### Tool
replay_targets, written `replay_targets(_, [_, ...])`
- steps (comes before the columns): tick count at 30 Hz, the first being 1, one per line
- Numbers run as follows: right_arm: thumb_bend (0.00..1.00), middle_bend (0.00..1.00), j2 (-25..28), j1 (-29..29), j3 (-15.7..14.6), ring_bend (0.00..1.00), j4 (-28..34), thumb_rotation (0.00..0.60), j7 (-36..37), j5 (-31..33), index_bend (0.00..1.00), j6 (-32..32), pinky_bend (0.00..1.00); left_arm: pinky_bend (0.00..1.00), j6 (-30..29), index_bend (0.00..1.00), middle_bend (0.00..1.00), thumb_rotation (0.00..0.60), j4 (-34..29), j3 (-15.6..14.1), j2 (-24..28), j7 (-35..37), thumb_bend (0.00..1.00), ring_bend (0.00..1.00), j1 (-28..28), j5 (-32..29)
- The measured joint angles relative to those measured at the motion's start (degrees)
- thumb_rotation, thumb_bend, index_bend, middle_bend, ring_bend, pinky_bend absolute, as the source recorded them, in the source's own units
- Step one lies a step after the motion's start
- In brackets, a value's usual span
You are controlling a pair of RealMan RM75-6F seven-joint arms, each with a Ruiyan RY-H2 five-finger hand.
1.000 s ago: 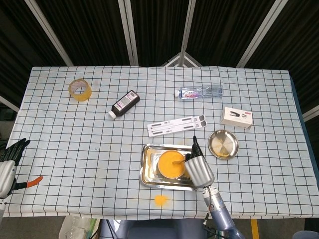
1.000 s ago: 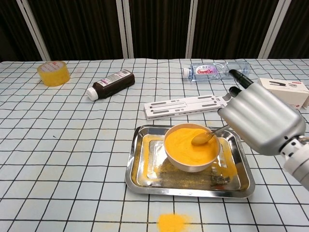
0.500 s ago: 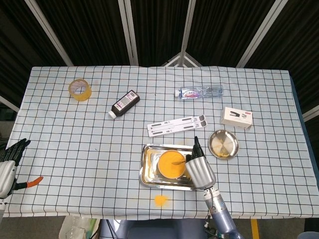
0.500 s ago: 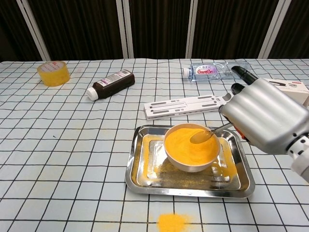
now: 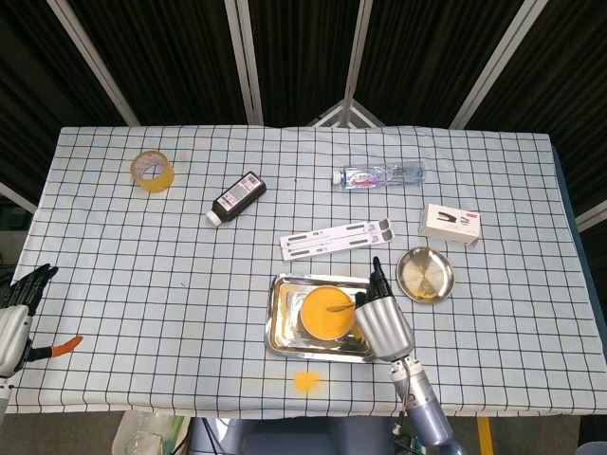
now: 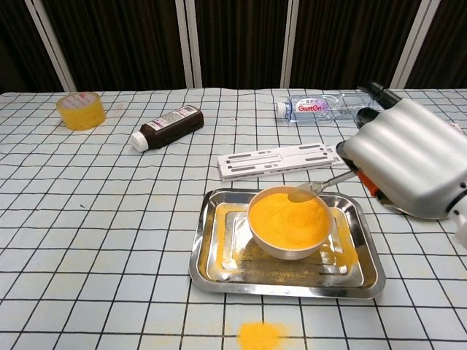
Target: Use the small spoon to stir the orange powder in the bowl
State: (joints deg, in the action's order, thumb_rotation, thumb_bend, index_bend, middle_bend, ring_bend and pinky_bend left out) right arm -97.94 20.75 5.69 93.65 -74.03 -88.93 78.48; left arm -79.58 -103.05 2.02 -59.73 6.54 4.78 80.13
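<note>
A small metal spoon [image 6: 312, 190] is being grasped by the right hand [image 6: 408, 157] over the white bowl [image 6: 289, 226] of orange powder [image 6: 286, 217], right of frame centre.

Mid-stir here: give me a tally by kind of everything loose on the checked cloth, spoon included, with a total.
Bottles: 2, dark brown bottle, clear plastic water bottle
Metal dishes: 2, rectangular steel tray, small round steel dish
Bowls: 1, white bowl of orange powder
Spoons: 1, small metal spoon
Tape rolls: 1, yellow tape roll
Boxes: 1, white stapler box
Flat white brackets: 1
Total: 9
</note>
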Motion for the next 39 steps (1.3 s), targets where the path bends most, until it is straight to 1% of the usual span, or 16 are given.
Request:
replay_targets(4, [0.64, 0.62, 2.64, -0.29, 1.55, 0.28, 0.62, 0.600, 2.13, 0.78, 0.71, 0.91, 0.00, 0.00, -0.12, 0.00, 0.00, 0.600, -0.05, -0.02, 0.03, 0.27, 0.00, 0.00, -0.08, 0.11])
replay_targets(7, [0.64, 0.62, 4.49, -0.82, 2.73, 0.28, -0.18, 0.600, 4.75, 2.52, 0.71, 1.50, 0.00, 0.00, -0.03, 0.00, 0.00, 0.600, -0.13, -0.05, 0.04, 0.24, 0.00, 0.00, -0.05, 0.11])
replay_targets(13, [0.64, 0.62, 5.56, -2.35, 3.75, 0.28, -6.66, 0.600, 10.36, 7.54, 0.71, 1.66, 0.00, 0.00, -0.11, 0.00, 0.00, 0.600, -0.25, -0.10, 0.04, 0.13, 0.00, 0.00, -0.11, 0.14])
replay_targets(17, [0.64, 0.62, 4.57, -3.40, 3.77, 0.28, -12.48, 0.600, 14.35, 10.94, 0.71, 1.09, 0.00, 0.00, 0.15, 0.00, 0.00, 0.600, -0.28, -0.09, 0.08, 0.14, 0.00, 0.00, -0.05, -0.13])
replay_targets(21, [0.64, 0.62, 2.44, -4.09, 3.51, 0.28, -18.54, 0.600, 18.08, 13.17, 0.71, 0.29, 0.00, 0.00, 0.23, 0.00, 0.00, 0.600, -0.33, -0.06, 0.13, 0.14, 0.00, 0.00, -0.02, -0.25])
replay_targets(27, [0.64, 0.62, -0.99, -3.67, 4.06, 0.28, -25.23, 0.600, 22.33, 14.23, 0.71, -0.02, 0.00, 0.00, 0.09, 0.00, 0.00, 0.600, -0.36, -0.01, 0.17, 0.39, 0.00, 0.00, -0.13, -0.35])
replay_targets(31, [0.64, 0.61, -2.56, -2.97, 4.81, 0.28, -28.76, 0.600, 23.41, 15.22, 0.70, -0.53, 0.00, 0.00, 0.19, 0.00, 0.00, 0.600, -0.36, 0.00, 0.26, 0.58, 0.00, 0.00, -0.12, -0.40])
replay_targets(32, [0.64, 0.60, -2.88, -2.87, 4.91, 0.28, -29.46, 0.600, 23.60, 15.53, 0.68, -0.71, 0.00, 0.00, 0.24, 0.00, 0.00, 0.600, -0.37, 0.00, 0.28, 0.60, 0.00, 0.00, -0.11, -0.40])
replay_targets(33, [0.64, 0.56, -3.26, -2.81, 4.95, 0.26, -30.32, 0.600, 23.76, 15.90, 0.62, -0.91, 0.00, 0.00, 0.30, 0.00, 0.00, 0.600, -0.37, -0.01, 0.30, 0.61, 0.00, 0.00, -0.10, -0.42])
replay_targets(34, [0.64, 0.49, -3.52, -2.78, 4.94, 0.23, -30.92, 0.600, 23.85, 16.15, 0.52, -1.06, 0.00, 0.00, 0.39, 0.00, 0.00, 0.600, -0.38, -0.02, 0.31, 0.63, 0.00, 0.00, -0.06, -0.43])
replay_targets(35, [0.64, 0.43, -3.78, -2.78, 4.90, 0.19, -31.46, 0.600, 23.92, 16.38, 0.45, -1.20, 0.00, 0.00, 0.43, 0.00, 0.00, 0.600, -0.38, -0.02, 0.31, 0.64, 0.00, 0.00, -0.03, -0.44])
replay_targets(36, [0.64, 0.34, -4.10, -2.81, 4.81, 0.14, -32.11, 0.600, 23.91, 16.75, 0.34, -1.36, 0.00, 0.00, 0.42, 0.00, 0.00, 0.600, -0.38, -0.02, 0.32, 0.65, 0.00, 0.00, -0.03, -0.43])
replay_targets(37, [0.64, 0.28, -4.29, -2.85, 4.74, 0.09, -32.50, 0.600, 23.75, 17.07, 0.26, -1.46, 0.00, 0.00, 0.39, 0.00, 0.00, 0.600, -0.39, -0.01, 0.33, 0.66, 0.00, 0.00, -0.04, -0.41])
replay_targets(39, [0.61, 0.18, -4.54, -2.94, 4.59, 0.02, -32.80, 0.600, 23.00, 17.57, 0.14, -1.60, 0.00, 0.00, 0.33, 0.00, 0.00, 0.600, -0.38, -0.02, 0.32, 0.65, 0.00, 0.00, -0.07, -0.37])
